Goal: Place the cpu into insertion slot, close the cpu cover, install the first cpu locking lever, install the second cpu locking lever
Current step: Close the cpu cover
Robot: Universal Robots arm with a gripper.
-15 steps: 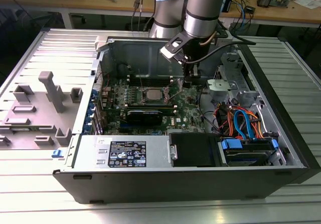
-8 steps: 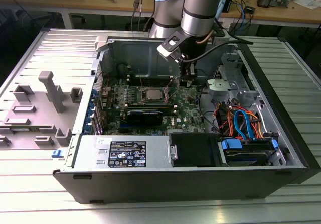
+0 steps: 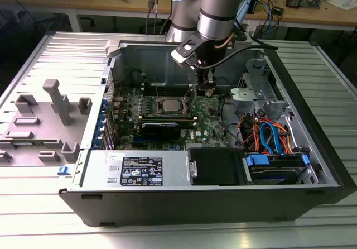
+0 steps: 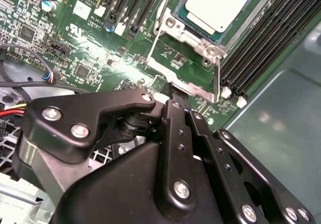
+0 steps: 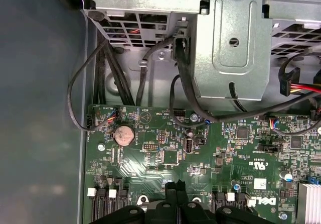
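The cpu [image 4: 220,3], a square chip with a dull silver top, lies in the insertion slot [image 4: 195,89] on the green board [image 4: 90,43]. The cpu cover [image 4: 199,42], a thin metal frame, stands open beside the chip. A thin wire locking lever [image 4: 159,33] runs along one side of the socket and a second one [image 4: 218,76] along the other; in the exterior view both seem to stand up beside the cpu [image 3: 170,105]. My gripper [image 4: 176,102] hovers shut just off the slot's metal rim, with nothing seen between its fingers. It also shows from outside [image 3: 207,92] and from the wrist [image 5: 175,185].
The board sits in an open computer case [image 3: 312,126]. Black memory slots [image 4: 271,38] flank the socket. A metal drive cage [image 5: 225,38] with black cables [image 5: 150,58] stands close to the gripper. Orange and blue cables [image 3: 268,134] and a power supply [image 3: 139,168] fill the case's front.
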